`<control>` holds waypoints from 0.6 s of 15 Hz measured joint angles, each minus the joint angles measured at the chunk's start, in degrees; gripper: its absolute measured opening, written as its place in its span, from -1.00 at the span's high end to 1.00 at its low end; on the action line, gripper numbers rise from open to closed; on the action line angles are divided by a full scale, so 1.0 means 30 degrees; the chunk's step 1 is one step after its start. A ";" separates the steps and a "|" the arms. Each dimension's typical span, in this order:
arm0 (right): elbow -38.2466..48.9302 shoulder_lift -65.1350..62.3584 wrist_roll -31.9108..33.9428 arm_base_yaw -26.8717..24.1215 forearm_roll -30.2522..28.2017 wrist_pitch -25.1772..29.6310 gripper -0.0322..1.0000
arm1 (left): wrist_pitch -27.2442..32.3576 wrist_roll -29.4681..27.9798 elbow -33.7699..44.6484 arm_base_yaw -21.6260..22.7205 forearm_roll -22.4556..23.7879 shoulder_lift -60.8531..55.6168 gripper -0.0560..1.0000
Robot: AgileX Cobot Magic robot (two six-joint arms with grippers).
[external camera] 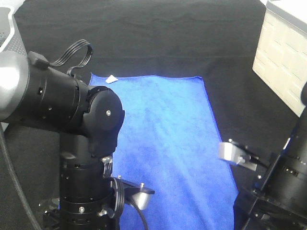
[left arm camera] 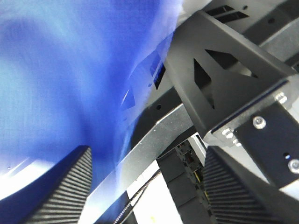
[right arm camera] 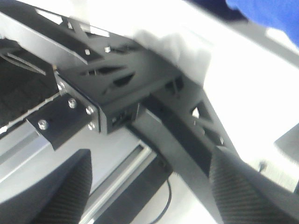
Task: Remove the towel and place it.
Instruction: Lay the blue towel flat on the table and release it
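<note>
The blue towel [external camera: 163,139] lies spread flat on the black table covering [external camera: 158,38], with its small white tag [external camera: 112,79] at the far left corner. Both arms are folded low at the table's near edge, the left arm [external camera: 81,120] over the towel's left side and the right arm [external camera: 278,182] just off its right edge. In the left wrist view my left gripper [left arm camera: 147,196] is open with nothing between its ribbed fingers [left arm camera: 65,186], and the towel [left arm camera: 60,74] fills the left of the picture beyond them, blurred. My right gripper [right arm camera: 149,196] is also open and empty, with a bit of towel [right arm camera: 266,14] in the distance.
A white brick-patterned box [external camera: 283,52] stands at the right rear. A grey object [external camera: 8,28] sits at the far left corner. Black metal frame brackets [left arm camera: 219,79] [right arm camera: 121,88] lie close in front of both grippers, below the table edge.
</note>
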 joint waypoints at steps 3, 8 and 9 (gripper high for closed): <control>0.0019 -0.1241 -0.0076 0.0000 0.0210 -0.0229 -0.40 | 0.0000 -0.0248 0.0000 0.0000 0.0095 -0.1031 -0.32; -0.0535 -0.2827 -0.0076 0.0000 0.0458 -0.0535 -0.40 | 0.0038 -0.1356 -0.0057 0.0000 0.1375 -0.2941 -0.32; -0.1012 -0.3247 0.0076 0.0000 0.0382 -0.0516 -0.40 | 0.0076 -0.1662 -0.0286 0.0000 0.2235 -0.3380 -0.32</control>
